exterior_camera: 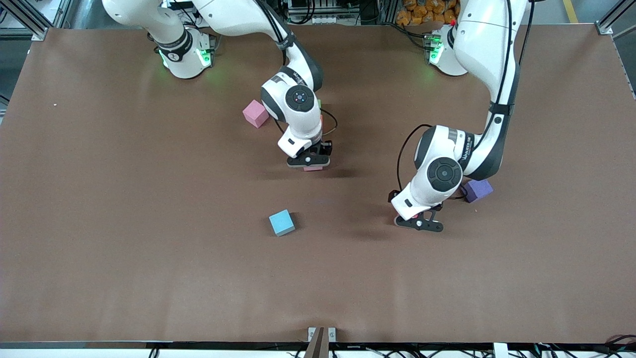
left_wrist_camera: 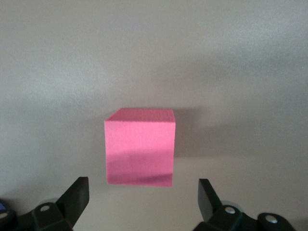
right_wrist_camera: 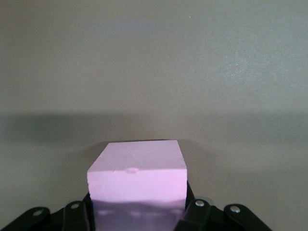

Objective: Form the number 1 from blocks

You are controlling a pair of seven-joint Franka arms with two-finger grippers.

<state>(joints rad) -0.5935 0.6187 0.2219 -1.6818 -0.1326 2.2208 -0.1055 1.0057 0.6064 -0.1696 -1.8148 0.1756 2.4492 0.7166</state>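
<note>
The right gripper's (exterior_camera: 312, 164) jaws are clamped on a pale pink block (right_wrist_camera: 137, 180), low over the middle of the surface (exterior_camera: 124, 209). The left gripper's (left_wrist_camera: 143, 196) jaws stand wide apart over a red block (left_wrist_camera: 140, 152) that rests on the surface. A second pink block (exterior_camera: 256, 113), a light blue block (exterior_camera: 281, 222) and a purple block (exterior_camera: 477, 190) lie well apart.

green block (exterior_camera: 319, 105) & orange block (exterior_camera: 321, 120) mostly hidden by right arm, red block (exterior_camera: 396, 219) under left wrist
</note>
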